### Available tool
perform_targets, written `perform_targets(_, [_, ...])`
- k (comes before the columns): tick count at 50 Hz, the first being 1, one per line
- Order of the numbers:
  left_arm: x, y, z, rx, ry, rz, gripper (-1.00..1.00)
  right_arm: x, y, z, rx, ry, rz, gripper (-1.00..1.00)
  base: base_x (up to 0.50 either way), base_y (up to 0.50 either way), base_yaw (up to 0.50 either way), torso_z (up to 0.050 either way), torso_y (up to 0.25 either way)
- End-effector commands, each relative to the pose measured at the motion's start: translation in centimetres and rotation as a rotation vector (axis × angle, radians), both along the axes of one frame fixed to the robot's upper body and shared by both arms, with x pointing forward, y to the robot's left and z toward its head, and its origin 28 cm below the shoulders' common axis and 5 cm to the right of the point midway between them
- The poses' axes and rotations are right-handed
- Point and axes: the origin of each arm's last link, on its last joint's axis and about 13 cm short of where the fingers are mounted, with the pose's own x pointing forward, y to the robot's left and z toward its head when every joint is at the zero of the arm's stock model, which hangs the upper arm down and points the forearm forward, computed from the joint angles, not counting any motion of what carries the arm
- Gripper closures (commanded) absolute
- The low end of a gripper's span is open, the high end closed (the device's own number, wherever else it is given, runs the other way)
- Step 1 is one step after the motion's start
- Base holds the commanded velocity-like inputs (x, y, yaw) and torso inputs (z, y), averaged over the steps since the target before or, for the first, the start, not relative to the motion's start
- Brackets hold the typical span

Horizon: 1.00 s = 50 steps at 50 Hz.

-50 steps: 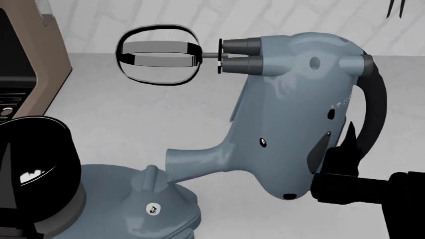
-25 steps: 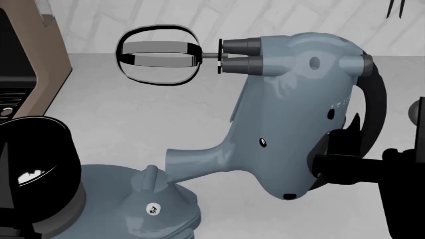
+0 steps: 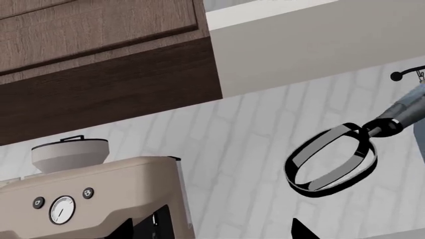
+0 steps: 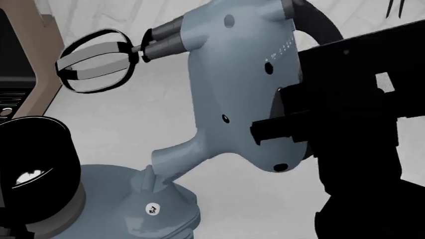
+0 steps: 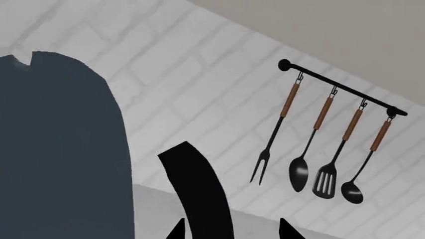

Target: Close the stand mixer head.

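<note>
1. The stand mixer head point(image 4: 232, 94) is seen tilted well up and back on its narrow neck, above the flat blue-grey base point(image 4: 133, 209); its loop beater point(image 4: 93, 60) is raised far clear of the black bowl point(image 4: 33, 169), so the task is judged not yet done.
2. The right gripper point(image 4: 282, 130) is placed against the rear lower side of the head, beside the curved black handle point(image 5: 196, 189). In the right wrist view the handle is seen between two dark fingertips point(image 5: 287, 230), but contact is not shown, so it cannot be told whether the handle is clamped or merely straddled.
3. A slip is judged the main risk: the handle is curved and smooth, and if it is pushed rather than held, the fingers could be carried off it as the head pivots away from the gripper.
4. A slam is also possible. Once the head passes its balance point, it could drop onto the base if it is not restrained, and the beater could strike the bowl rim.
5. A push directed across the hinge instead of around it could drag the base over the counter towards the bowl and the coffee machine point(image 3: 99, 199) on the far side from the gripper.
6. The left gripper is barely shown; only two dark fingertips are glimpsed at the bottom edge of its wrist view, set wide apart, so it is open. The utensil rail point(image 5: 342, 94) on the wall lies well apart from the work.
</note>
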Motion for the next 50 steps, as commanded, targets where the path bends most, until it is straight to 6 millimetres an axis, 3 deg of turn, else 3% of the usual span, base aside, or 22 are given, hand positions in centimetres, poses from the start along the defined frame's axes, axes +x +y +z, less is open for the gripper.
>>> perform_targets(1, [0.4, 0.8, -0.1, -0.026, 0.013, 0.081, -1.00, 5.9, 4.9, 1.3, 0.106, 0.440, 0.350, -1.00, 0.03, 0.01, 0.02, 0.000, 0.000])
perform_targets(7, [0.0, 1.2, 0.1, -0.042, 0.000, 0.083, -1.00, 6.9, 7.7, 4.9, 0.018, 0.446, 0.404, -1.00, 0.03, 0.01, 0.02, 0.000, 0.000])
perform_targets(12, [-0.8, 1.8, 0.3, -0.040, -0.023, 0.057, -1.00, 9.0, 12.6, 8.0, -0.074, 0.492, 0.494, -1.00, 0.02, 0.01, 0.02, 0.000, 0.000])
perform_targets(16, [-1.8, 2.2, 0.7, -0.002, -0.043, 0.002, -1.00, 10.1, 15.4, 8.7, -0.088, 0.516, 0.567, -1.00, 0.02, 0.01, 0.02, 0.000, 0.000])
perform_targets(25, [-3.1, 2.9, 1.2, -0.023, -0.074, -0.012, -1.00, 9.6, 17.4, 2.4, -0.182, 0.642, 0.682, -1.00, 0.01, 0.01, 0.01, 0.000, 0.000])
perform_targets(29, [-3.1, 3.1, 1.3, -0.042, -0.081, -0.002, -1.00, 9.3, 17.4, -0.8, -0.244, 0.722, 0.705, -1.00, 0.01, 0.01, 0.01, 0.000, 0.000])
perform_targets(38, [-3.1, 3.3, 1.3, -0.058, -0.082, 0.005, -1.00, 8.6, 16.8, -6.0, -0.342, 0.871, 0.696, -1.00, 0.02, 0.01, 0.02, 0.000, 0.000])
perform_targets(50, [-3.3, 3.4, 1.3, -0.058, -0.085, 0.006, -1.00, 8.7, 16.6, -6.2, -0.330, 0.892, 0.697, -1.00, 0.02, 0.01, 0.02, 0.000, 0.000])
